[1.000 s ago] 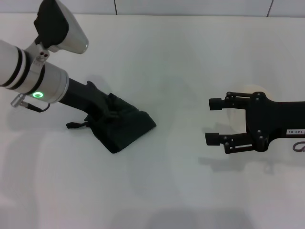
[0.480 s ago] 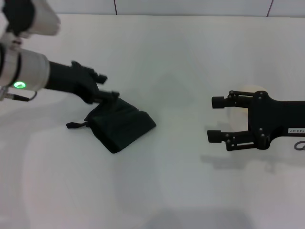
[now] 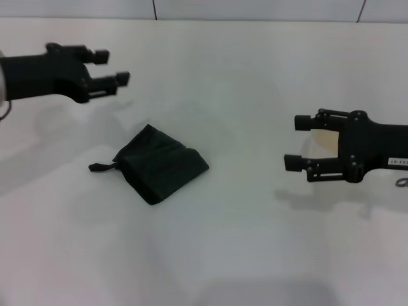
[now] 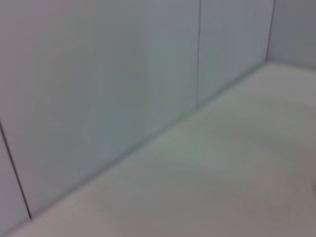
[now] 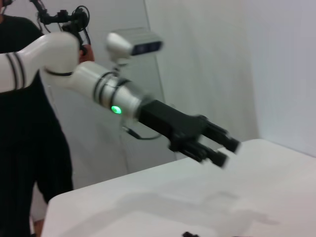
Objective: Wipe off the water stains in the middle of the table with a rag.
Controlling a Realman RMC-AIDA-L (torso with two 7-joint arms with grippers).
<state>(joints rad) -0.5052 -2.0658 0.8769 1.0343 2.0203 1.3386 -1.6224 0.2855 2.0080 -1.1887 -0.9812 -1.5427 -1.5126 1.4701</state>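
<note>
Head view: rag [image 3: 160,164] alone on table [image 3: 223,255], both end effectors seemingly wide, empty.

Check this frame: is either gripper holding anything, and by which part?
Nothing is held. The left gripper and right gripper are both open; the rag lies free on the table.

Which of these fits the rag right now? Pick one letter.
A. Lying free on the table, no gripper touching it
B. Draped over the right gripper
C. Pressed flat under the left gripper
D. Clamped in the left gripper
A. The rag lies alone on the table; the left gripper hangs apart from it, up toward the far left, jaws open and empty, and the right gripper is off at the right, also open.
</note>
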